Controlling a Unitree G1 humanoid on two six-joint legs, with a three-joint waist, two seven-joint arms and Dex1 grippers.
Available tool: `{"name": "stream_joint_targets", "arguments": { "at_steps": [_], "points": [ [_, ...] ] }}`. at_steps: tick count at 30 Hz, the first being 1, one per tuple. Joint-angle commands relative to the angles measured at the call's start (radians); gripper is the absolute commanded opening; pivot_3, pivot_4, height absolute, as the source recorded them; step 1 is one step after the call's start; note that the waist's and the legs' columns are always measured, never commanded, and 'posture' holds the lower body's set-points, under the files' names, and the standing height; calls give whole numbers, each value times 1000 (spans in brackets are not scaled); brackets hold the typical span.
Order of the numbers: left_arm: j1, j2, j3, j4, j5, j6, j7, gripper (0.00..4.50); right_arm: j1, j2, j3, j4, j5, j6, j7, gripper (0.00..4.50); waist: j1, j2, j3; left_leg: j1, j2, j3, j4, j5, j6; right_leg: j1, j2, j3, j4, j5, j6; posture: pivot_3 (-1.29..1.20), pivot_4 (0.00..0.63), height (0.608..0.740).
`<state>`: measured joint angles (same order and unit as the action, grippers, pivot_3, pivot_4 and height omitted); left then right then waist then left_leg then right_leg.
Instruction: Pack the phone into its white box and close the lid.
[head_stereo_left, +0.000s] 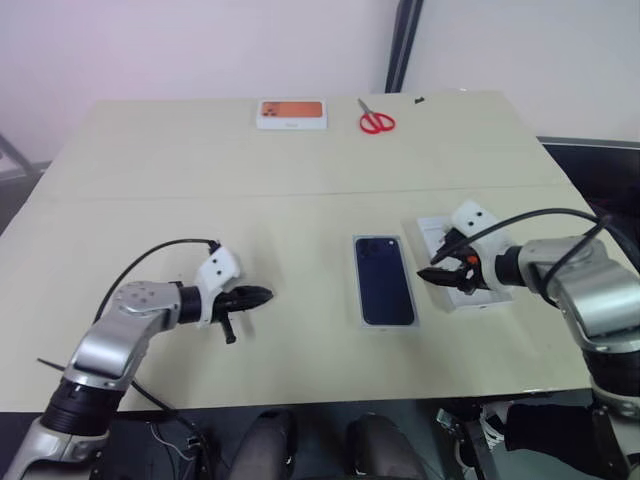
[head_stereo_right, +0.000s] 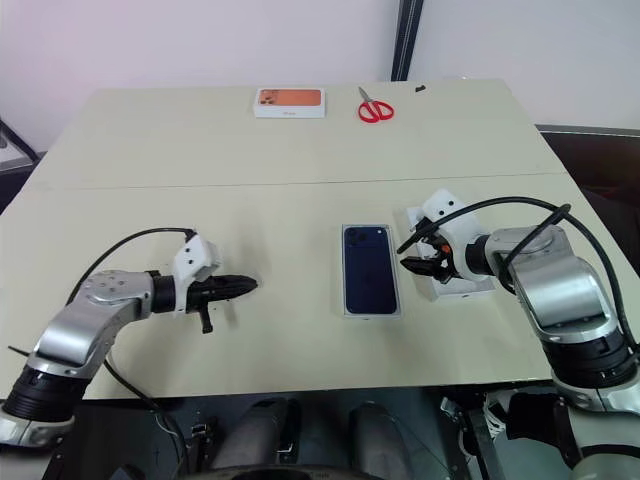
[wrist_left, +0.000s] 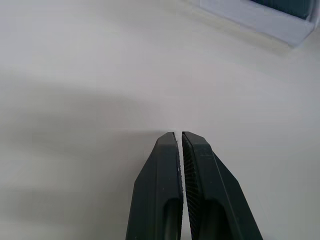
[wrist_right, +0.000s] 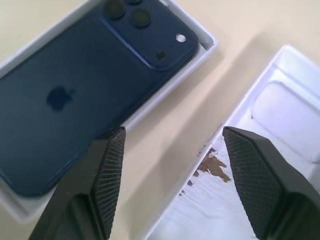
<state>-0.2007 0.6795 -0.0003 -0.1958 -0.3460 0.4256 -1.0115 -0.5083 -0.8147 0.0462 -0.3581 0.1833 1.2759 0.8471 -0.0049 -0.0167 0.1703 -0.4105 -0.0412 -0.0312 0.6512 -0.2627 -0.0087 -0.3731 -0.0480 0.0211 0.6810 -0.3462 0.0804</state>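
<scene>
This looks like a robotics lab or test room rather than a home. A plain pale counter (head_stereo_left: 300, 190) stands against bare white walls (head_stereo_left: 180, 45), with a dark vertical post (head_stereo_left: 403, 45) behind its far edge. Few items lie out as if staged: red scissors (head_stereo_left: 376, 120) and a white box with an orange picture (head_stereo_left: 292, 114) near the far edge.
</scene>
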Motion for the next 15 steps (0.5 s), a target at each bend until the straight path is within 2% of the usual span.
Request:
{"name": "stream_joint_targets", "arguments": {
  "at_steps": [1,4,10,13,15],
  "points": [
    [-7,-10,72,-28,-87,-74,-53,240,-46,14,4,31,21,81,-57,3233,-2,0,0,0,0,0,0,0,0,0,0,0,0,0,0,0,150,740],
    [-10,1,53,-59,-127,-63,-101,240,-74,31,15,60,31,143,-102,3233,-7,0,0,0,0,0,-1,0,0,-1,0,0,0,0,0,0,150,740],
    [7,43,-14,-75,-79,-117,-166,240,-119,90,-7,100,51,277,-189,3233,-10,1,0,0,0,1,-2,0,0,-1,0,0,0,0,0,0,150,740],
    [-3,26,-39,-56,-65,-136,-158,240,-135,130,-25,108,65,328,-226,2461,-9,1,0,0,0,1,-2,0,0,-1,0,0,0,0,0,0,150,740],
    [-7,15,-54,-51,-54,-147,-151,240,-140,146,-35,117,58,338,-261,1310,-9,1,0,0,0,1,-2,0,0,-1,0,0,0,0,0,0,150,740]
  ]
}}
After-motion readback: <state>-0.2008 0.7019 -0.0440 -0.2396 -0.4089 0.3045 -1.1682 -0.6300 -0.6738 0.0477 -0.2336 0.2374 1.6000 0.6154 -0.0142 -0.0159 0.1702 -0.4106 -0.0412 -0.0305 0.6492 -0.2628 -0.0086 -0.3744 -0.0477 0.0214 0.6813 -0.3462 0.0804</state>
